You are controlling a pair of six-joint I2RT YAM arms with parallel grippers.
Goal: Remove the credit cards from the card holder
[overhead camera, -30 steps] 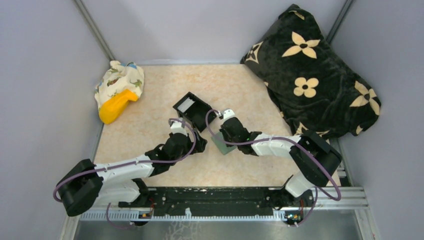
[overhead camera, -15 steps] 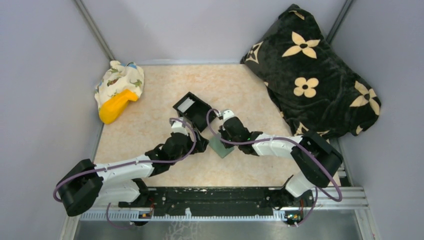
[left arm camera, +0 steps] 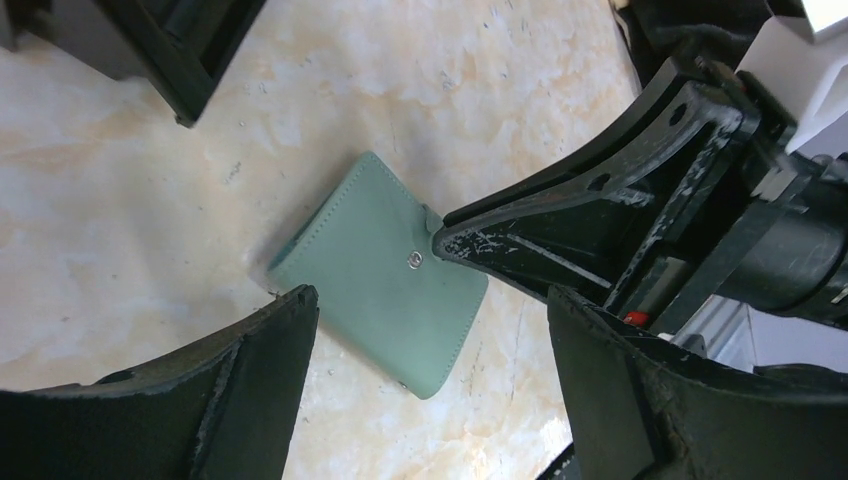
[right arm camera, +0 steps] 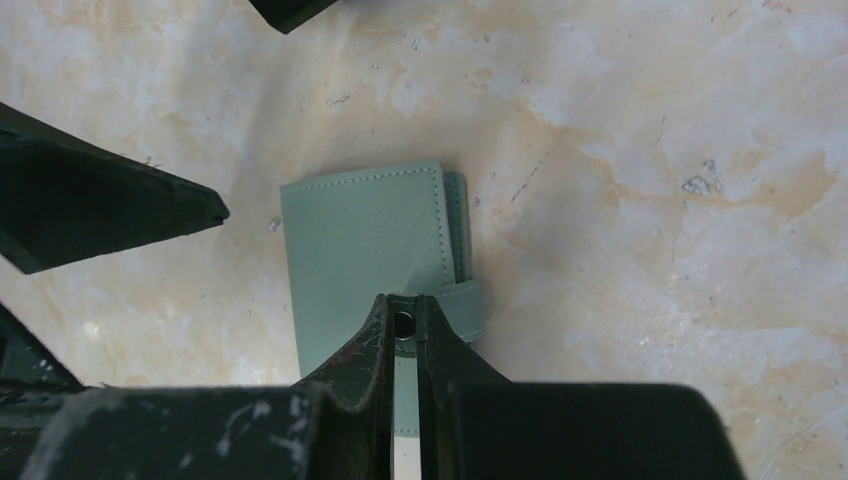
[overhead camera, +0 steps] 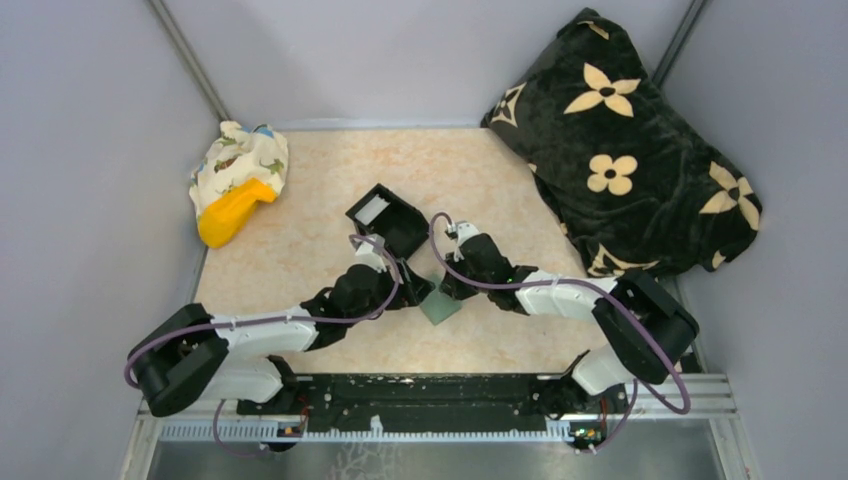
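Card holder (left arm camera: 380, 275): folded shut, flat on the table (left arm camera: 120, 200), between the two grippers, near the black box (overhead camera: 388, 222).
Right gripper (right arm camera: 403, 312): fingers drawn almost together, tips at the snap tab (right arm camera: 462, 308) (whether they pinch it, I cannot tell).
Left gripper (left arm camera: 430, 300): jaws spread wide, one either side over the card holder.

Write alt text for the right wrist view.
Right gripper is closed on the snap tab of the shut sage-green card holder, which lies flat on the marbled beige table. No cards are visible.
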